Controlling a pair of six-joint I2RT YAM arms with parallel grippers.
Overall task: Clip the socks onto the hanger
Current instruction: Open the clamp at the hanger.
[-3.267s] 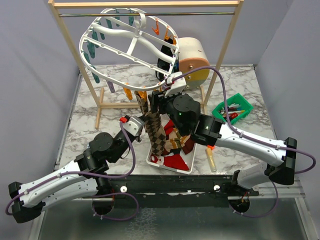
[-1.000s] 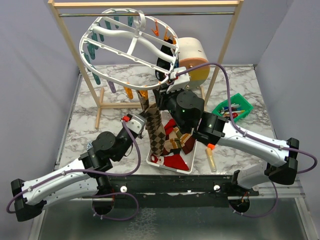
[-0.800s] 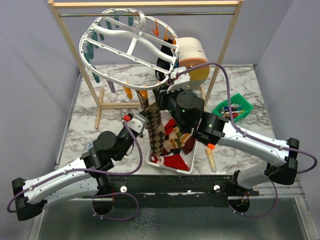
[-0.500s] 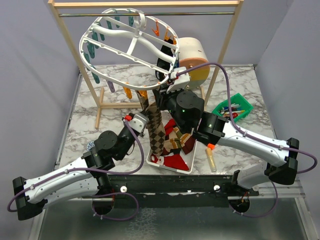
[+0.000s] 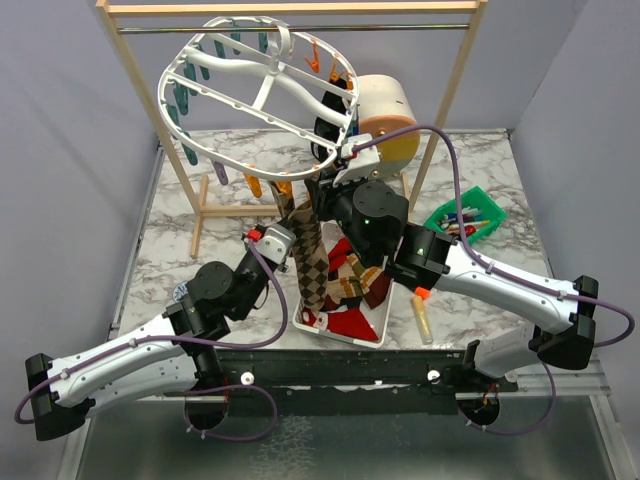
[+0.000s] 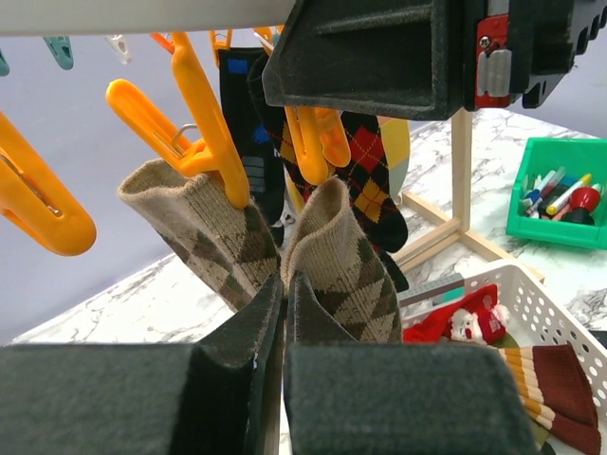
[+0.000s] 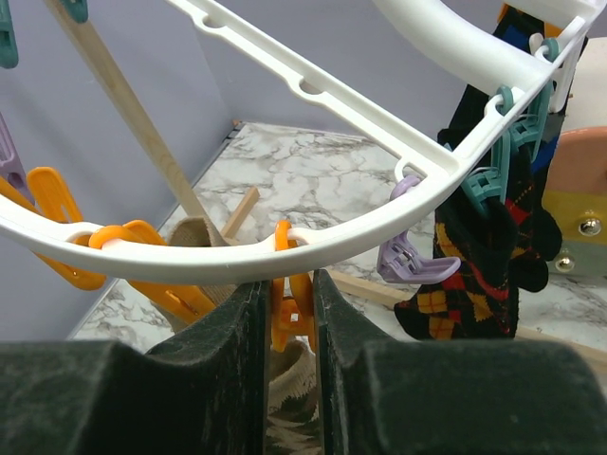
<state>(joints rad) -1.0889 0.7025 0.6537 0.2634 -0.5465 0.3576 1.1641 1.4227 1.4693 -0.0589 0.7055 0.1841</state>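
Under the hanger (image 7: 438,172) rim: left gripper (image 6: 283,308), jaws pressed together on the tan argyle sock (image 6: 334,261) just below its cuff; cuff splays in two folds above them.
Above it: right gripper (image 7: 289,301), jaws clamped on an orange clip (image 7: 292,296) hanging from the rim; sock cuff directly beneath, touching it or just short, cannot tell.
Hidden: clip's mouth lost between the right fingers (image 7: 232,332); in the left wrist view the right gripper's black body covers the clip's top.
Left fold of cuff: second orange clip (image 6: 204,128) overlaps it; biting it or merely in front, unclear.
Frame: white oval, tilted, hung on a wooden rack (image 5: 290,8) at the counter (image 5: 200,250) rear; mostly cut off in both wrist views.
Sock's lower end: trails down to a white basket (image 6: 520,301) holding more socks, a red Santa sock (image 6: 465,324) among them; arms cover much of the basket from above.
Hung nearby: black argyle sock (image 7: 474,256) at a teal clip (image 7: 503,133), purple clip (image 7: 410,254) just beside.
Off to the right: green bin (image 5: 465,218) of markers, well apart.
Rear: tan-and-yellow roll (image 5: 385,120), partly behind the hanger; what it is, unclear.
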